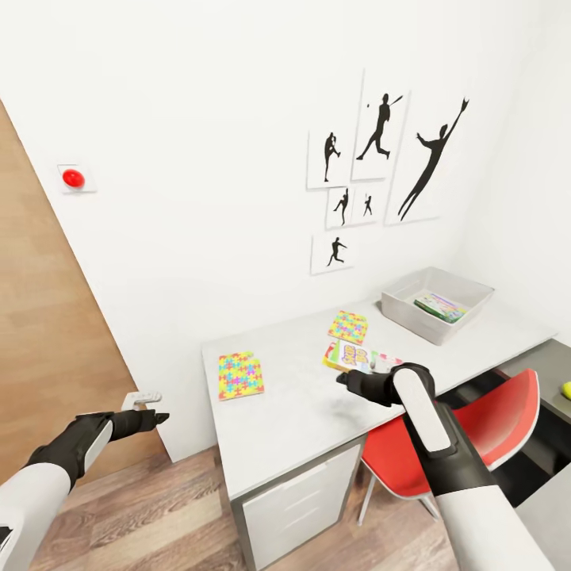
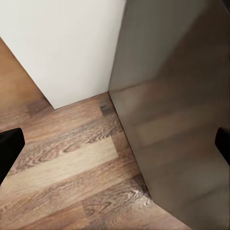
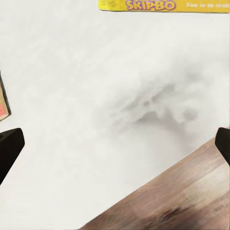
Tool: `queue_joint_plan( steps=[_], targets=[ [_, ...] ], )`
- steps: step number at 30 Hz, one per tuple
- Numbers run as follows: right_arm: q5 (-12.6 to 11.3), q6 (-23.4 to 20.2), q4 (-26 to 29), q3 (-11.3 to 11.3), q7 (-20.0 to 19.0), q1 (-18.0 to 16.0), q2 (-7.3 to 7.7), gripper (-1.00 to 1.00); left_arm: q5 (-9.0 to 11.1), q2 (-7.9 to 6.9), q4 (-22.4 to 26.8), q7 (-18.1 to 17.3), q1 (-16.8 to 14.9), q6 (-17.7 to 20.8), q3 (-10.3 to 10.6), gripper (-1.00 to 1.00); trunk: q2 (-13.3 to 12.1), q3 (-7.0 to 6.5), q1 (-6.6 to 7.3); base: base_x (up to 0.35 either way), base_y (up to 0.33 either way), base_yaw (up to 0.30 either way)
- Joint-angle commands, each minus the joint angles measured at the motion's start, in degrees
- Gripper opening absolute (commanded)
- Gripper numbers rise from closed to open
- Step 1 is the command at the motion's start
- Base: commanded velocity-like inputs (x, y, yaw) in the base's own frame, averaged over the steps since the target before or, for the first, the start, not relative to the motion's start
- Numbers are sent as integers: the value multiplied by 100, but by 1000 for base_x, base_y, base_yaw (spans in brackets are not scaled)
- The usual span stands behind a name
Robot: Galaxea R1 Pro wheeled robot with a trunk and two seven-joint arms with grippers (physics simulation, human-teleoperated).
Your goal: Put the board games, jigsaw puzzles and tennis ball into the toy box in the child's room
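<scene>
Toy box (image 1: 400, 305), far tabletop corner: one game inside
Left on tabletop: Skip-Bo (image 1: 349, 354), two puzzles (image 1: 240, 375), ball (image 1: 566, 388)
Right hand (image 1: 346, 379): wide, empty
Left hand (image 1: 159, 415): wide, empty

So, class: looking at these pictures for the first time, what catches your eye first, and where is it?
Probably the black sports silhouette pictures on the white wall above the table. Next, the red chair tucked under the table's right end, and two bright jigsaw puzzles lying on the top, left of the grey toy box.
</scene>
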State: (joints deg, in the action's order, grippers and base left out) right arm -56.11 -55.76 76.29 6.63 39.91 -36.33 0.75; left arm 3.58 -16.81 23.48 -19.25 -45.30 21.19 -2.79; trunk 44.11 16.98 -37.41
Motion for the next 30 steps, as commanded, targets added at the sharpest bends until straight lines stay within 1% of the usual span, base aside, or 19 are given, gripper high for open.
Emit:
queue_joint_plan(
  steps=[1, 4, 8, 11, 15, 17, 18, 19, 22, 24, 26, 30],
  targets=[
    [-54, 1, 6, 14, 62, -6, 5, 100, 37, 2, 8, -17, -1, 57, -29, 100, 6, 8, -2, 29, 15, 0],
    [-58, 29, 2, 24, 68, -6, -22, 100, 37, 2, 8, -17, -3, 64, -24, 100, 6, 8, -2, 13, 7, 0],
    [-48, 30, -88, 30, 63, -14, -196, 100, 32, 2, -2, -17, 1, 76, -21, 100, 6, 16, -2, 3, 2, 34],
    [-38, 30, -313, 31, 62, -40, -342, 100, 29, -10, -16, -22, 7, 91, -20, 100, 6, 34, -2, 1, 0, 119],
    [-33, 32, -551, 31, 61, -205, -391, 100, 24, -21, -24, -55, 95, 108, -17, 100, 6, 63, -2, 0, 0, 148],
    [-32, 63, -740, 31, 61, -335, -402, 100, 21, -25, -26, -174, 154, 127, -14, 100, 6, 78, -2, 0, 0, 158],
    [-32, 108, -842, 31, 61, -417, -404, 100, 21, -36, -27, -298, 169, 151, -13, 100, 6, 86, -2, 0, 0, 161],
    [-32, 163, -952, 34, 61, -514, -406, 100, 18, -75, -27, -494, 182, 184, -12, 100, 6, 94, -2, 0, 0, 163],
    [-26, 251, -1248, 38, 61, -739, -408, 100, 16, -278, -27, -1272, 199, 252, -12, 100, 6, 117, -2, 0, 0, 165],
    [-24, 280, -1352, 39, 61, -876, -409, 100, 21, -371, -27, -1779, 203, 293, -16, 100, 6, 133, -2, 0, 0, 167],
    [-24, 288, -1381, 39, 61, -936, -409, 100, 24, -401, -27, -1981, 204, 327, -24, 100, 6, 149, -2, 0, 0, 167],
    [-18, 300, -1486, 40, 61, -1129, -409, 100, 14, -461, -23, -2616, 200, 559, -70, 100, 6, 180, -2, 0, 0, 167]
  ],
)
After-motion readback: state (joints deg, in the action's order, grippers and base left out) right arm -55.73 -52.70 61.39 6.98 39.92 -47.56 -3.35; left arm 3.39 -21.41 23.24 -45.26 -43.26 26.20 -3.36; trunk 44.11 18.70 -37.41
